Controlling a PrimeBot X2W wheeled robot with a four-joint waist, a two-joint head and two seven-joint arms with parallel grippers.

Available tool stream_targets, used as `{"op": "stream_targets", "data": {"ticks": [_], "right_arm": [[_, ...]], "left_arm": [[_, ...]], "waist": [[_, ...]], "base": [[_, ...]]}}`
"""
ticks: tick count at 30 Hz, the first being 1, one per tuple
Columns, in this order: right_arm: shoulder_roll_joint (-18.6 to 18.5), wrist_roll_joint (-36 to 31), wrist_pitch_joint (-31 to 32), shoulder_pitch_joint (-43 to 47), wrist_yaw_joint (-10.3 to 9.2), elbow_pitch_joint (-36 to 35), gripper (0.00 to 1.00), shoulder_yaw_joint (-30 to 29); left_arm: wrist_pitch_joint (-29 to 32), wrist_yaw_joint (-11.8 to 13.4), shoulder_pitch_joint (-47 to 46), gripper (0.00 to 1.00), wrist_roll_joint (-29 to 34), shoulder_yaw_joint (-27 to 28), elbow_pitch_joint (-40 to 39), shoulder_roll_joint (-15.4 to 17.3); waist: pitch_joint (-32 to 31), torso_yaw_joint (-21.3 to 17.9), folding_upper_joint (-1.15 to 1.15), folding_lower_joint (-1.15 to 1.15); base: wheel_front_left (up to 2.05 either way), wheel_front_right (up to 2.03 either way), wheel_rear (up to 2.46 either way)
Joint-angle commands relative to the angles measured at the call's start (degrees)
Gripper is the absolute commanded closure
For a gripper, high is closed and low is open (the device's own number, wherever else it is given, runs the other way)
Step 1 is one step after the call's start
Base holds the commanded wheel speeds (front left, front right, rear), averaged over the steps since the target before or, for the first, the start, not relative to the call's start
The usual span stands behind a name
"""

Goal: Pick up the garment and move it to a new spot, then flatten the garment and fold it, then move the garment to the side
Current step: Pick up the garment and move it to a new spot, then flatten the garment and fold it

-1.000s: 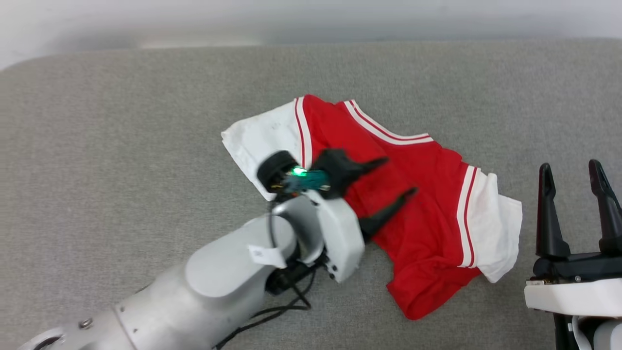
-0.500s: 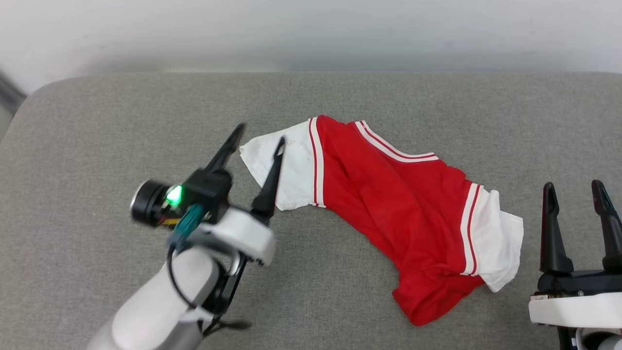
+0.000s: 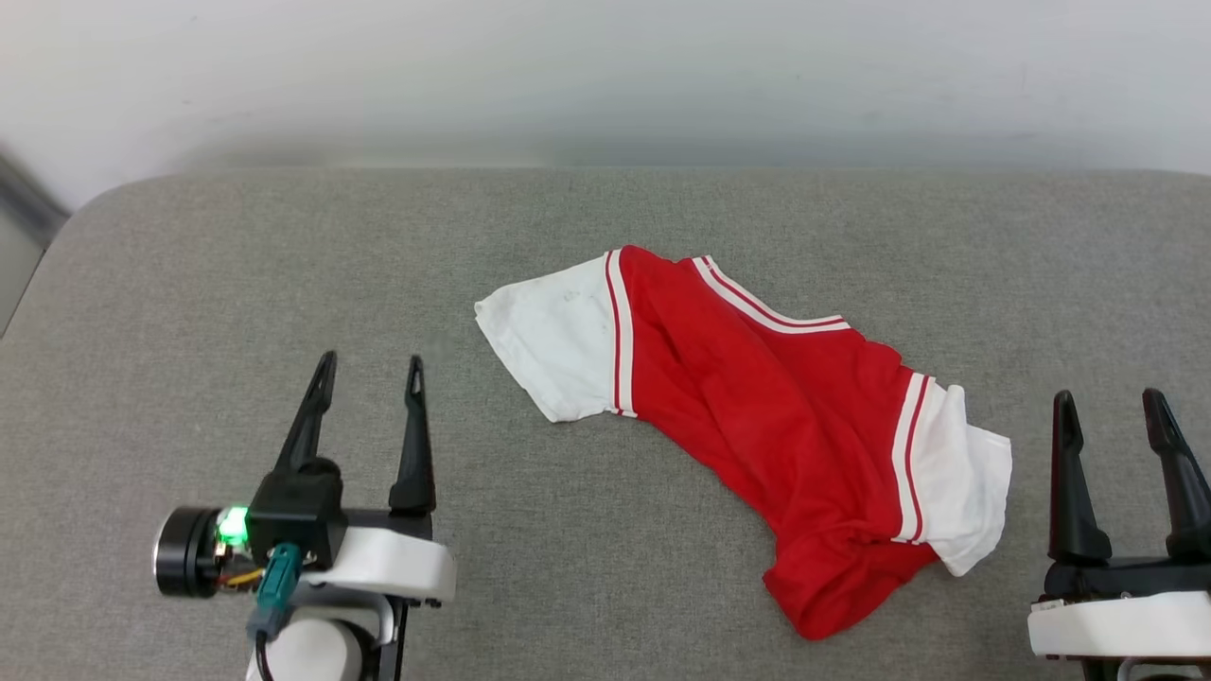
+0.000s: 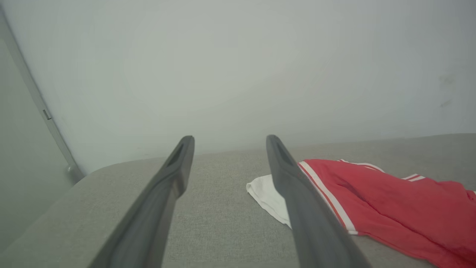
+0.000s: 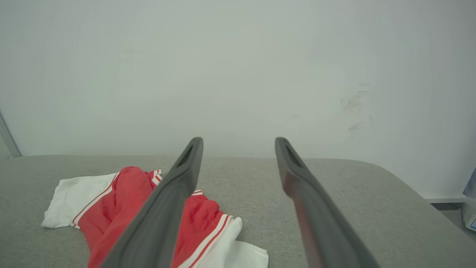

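Observation:
The garment (image 3: 757,407), a red jersey with white sleeves and red-and-white striped trim, lies rumpled and slanted on the grey padded surface, one white sleeve up left, the other at the lower right. No letters or numbers face up. My left gripper (image 3: 369,374) stands open at the lower left, well clear of the garment, nothing between its fingers. My right gripper (image 3: 1112,407) stands open at the lower right, just right of the near sleeve. The left wrist view has the garment (image 4: 390,201) to the right of the fingers; in the right wrist view the garment (image 5: 122,204) lies to the left.
The grey fabric-covered surface (image 3: 236,312) has rounded corners and ends at a pale wall (image 3: 605,76) behind. Bare surface lies left of the garment and along the front. A gap with a pale object (image 5: 469,212) shows beyond the right corner.
My left arm has let go of the garment and drawn back from over it to the lower left. The head camera tilted, so the whole scene sits lower. The right gripper has kept still.

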Motion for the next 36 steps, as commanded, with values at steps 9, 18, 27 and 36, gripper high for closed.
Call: {"op": "stream_targets", "data": {"ticks": [9,18,27,36], "right_arm": [[0.07,2.18,-0.1,2.15,-0.02,1.97,0.0,-0.3],[0.07,4.14,-0.1,4.39,-0.02,2.99,0.0,0.29],[0.08,5.42,-0.1,5.73,-0.02,3.61,0.0,0.63],[0.08,5.08,-0.1,5.31,-0.02,3.33,0.0,0.97]], "left_arm": [[-0.15,-5.22,6.85,0.0,5.94,7.36,0.03,-6.16],[-0.15,-9.67,10.65,0.0,8.75,11.7,-0.13,-9.62],[-0.15,-12.58,12.25,0.0,10.45,14.29,0.46,-11.63],[-0.15,-16.18,8.98,0.0,10.36,16.94,0.94,-12.17]], "waist": [[-1.92,-0.04,0.0,0.01],[-3.71,-0.37,0.0,0.01],[-4.78,-0.1,0.0,0.01],[-4.73,-0.16,0.0,0.01]], "base": [[0.0,0.0,0.0],[0.0,0.0,0.0],[0.0,0.0,0.0],[0.0,0.0,0.0]]}}
